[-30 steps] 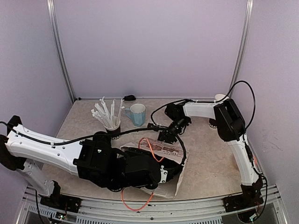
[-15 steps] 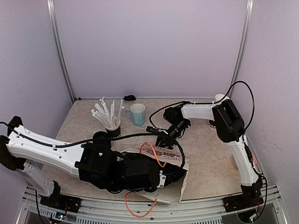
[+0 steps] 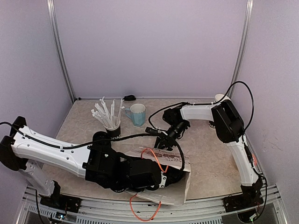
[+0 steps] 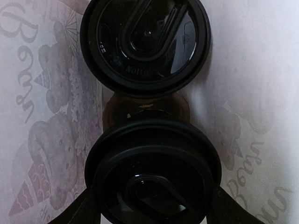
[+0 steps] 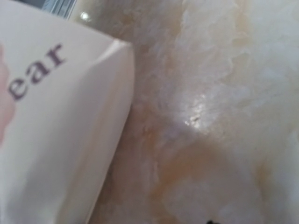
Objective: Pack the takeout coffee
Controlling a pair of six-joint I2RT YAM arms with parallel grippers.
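Note:
A white printed paper bag with orange handles stands open at the near middle of the table. My left arm reaches into it, so the left gripper is hidden in the top view. In the left wrist view, two takeout coffee cups with black lids stand inside the bag. The far cup stands free. The near cup fills the gap between my dark fingers, and the left gripper is shut on it. My right gripper hovers at the bag's upper edge; its fingers do not show in its own view.
A light blue mug and a black cup of white sticks stand behind the bag. A white cup sits at the back right. One orange handle hangs over the table's front edge. The right wrist view shows the bag's side and marbled tabletop.
The bag has slid toward the near right with my left arm inside it. My right gripper has moved slightly nearer at the bag's upper edge.

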